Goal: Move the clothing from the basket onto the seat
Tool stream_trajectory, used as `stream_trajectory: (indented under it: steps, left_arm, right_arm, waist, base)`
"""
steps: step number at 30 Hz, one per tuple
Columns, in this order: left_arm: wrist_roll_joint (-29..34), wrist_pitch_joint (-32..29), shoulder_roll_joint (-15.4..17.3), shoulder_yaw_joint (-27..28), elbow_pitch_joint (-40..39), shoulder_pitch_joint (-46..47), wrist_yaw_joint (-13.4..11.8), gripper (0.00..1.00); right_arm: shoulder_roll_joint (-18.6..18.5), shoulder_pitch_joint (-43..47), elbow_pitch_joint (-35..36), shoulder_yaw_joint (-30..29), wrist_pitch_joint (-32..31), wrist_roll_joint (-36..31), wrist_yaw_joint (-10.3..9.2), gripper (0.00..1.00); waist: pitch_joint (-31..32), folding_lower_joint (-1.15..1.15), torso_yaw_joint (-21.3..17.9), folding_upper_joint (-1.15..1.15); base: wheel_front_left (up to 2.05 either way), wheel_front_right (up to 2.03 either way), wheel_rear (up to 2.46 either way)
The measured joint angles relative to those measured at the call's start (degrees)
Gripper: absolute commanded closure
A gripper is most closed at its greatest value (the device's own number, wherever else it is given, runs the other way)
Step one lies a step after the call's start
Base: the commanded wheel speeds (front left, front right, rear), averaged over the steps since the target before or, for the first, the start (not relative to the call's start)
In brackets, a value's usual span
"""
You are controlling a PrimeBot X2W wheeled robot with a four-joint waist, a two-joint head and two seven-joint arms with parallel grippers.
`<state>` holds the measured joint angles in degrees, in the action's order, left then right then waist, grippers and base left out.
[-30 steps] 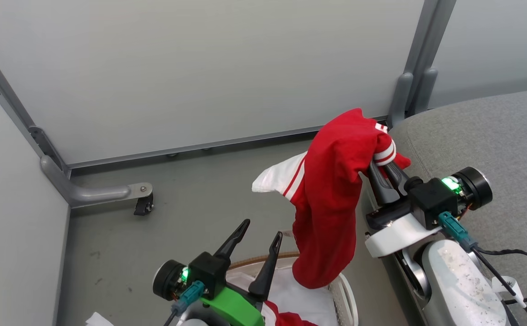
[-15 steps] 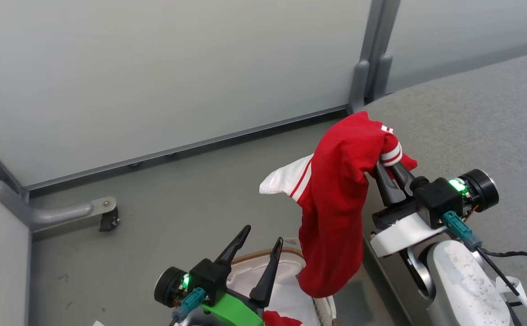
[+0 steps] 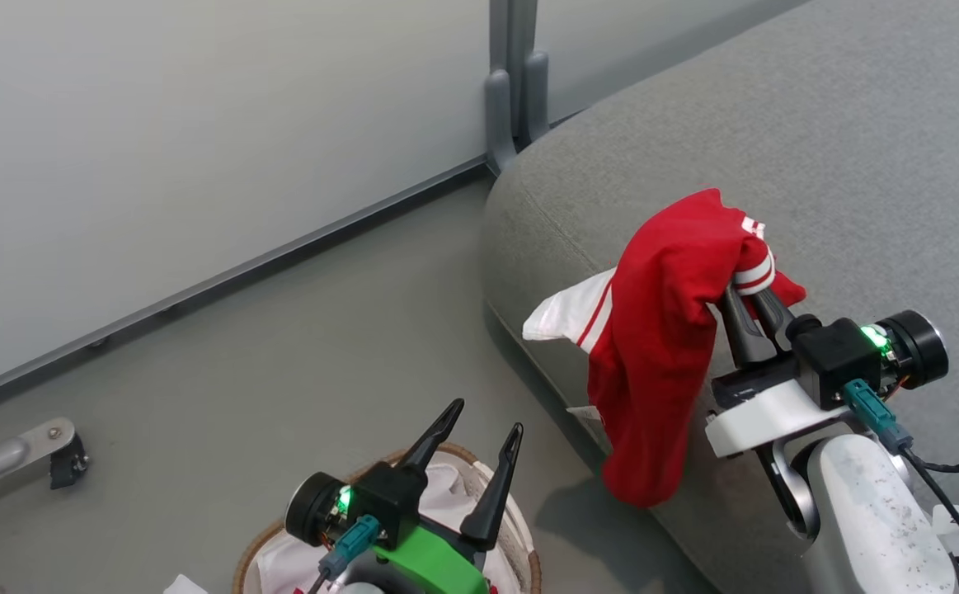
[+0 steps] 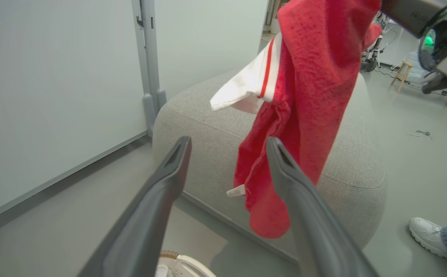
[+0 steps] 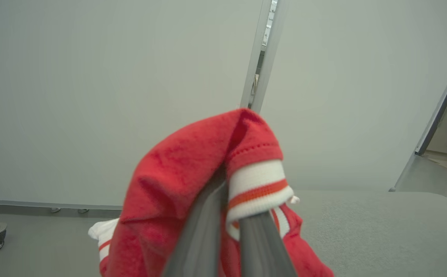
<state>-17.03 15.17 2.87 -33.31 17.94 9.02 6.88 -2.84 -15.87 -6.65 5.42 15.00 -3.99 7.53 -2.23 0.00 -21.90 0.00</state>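
Note:
A red garment (image 3: 660,346) with white striped trim hangs from my right gripper (image 3: 747,293), which is shut on its cuff end. It dangles at the rounded corner of the grey seat (image 3: 817,124), its lower end in front of the seat's side and off the floor. The left wrist view has the garment (image 4: 308,96) before the seat (image 4: 204,123). In the right wrist view the fingers (image 5: 208,227) pinch the cloth (image 5: 177,181). My left gripper (image 3: 483,417) stands open and empty over the basket (image 3: 520,528). The second garment is hidden.
A pale partition wall with a grey post (image 3: 512,82) stands behind the seat. A caster foot (image 3: 58,458) sits on the floor at the left. A person's white shoe (image 4: 427,234) is on the floor beside the seat's far end.
The camera has swung right, bringing far more of the seat into view. The right gripper with the red garment has gone from above the basket to the seat's corner. The left gripper stays open.

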Motion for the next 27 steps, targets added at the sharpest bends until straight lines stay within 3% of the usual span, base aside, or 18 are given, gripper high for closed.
stream_trajectory:
  steps: [11, 18, 27]
  left_arm:
    - [1.0, 0.0, -0.1, 0.0, -0.1, 2.0, 0.3, 0.0]
    - [2.6, 0.0, 1.2, 0.6, -1.1, 4.4, 0.4, 0.0]
    - [4.3, 0.0, 3.0, 2.6, -2.8, 8.9, 0.4, 0.0]
  right_arm:
    - [0.0, -4.5, 1.6, -3.5, 0.0, 0.1, 0.0, 1.0]
    - [-0.2, -15.8, 0.1, -6.4, 0.0, -2.8, 0.0, 1.0]
    - [-10.0, -38.1, -4.1, -13.8, 0.0, -4.4, 0.0, 1.0]
  waist:
    - [-5.5, 0.0, -1.0, 0.0]
    - [-9.3, 0.0, 1.2, 0.0]
    - [-16.6, 0.0, 3.7, 0.0]
  base:
    - [0.0, 0.0, 0.0]
    - [0.0, 0.0, 0.0]
    - [0.0, 0.0, 0.0]
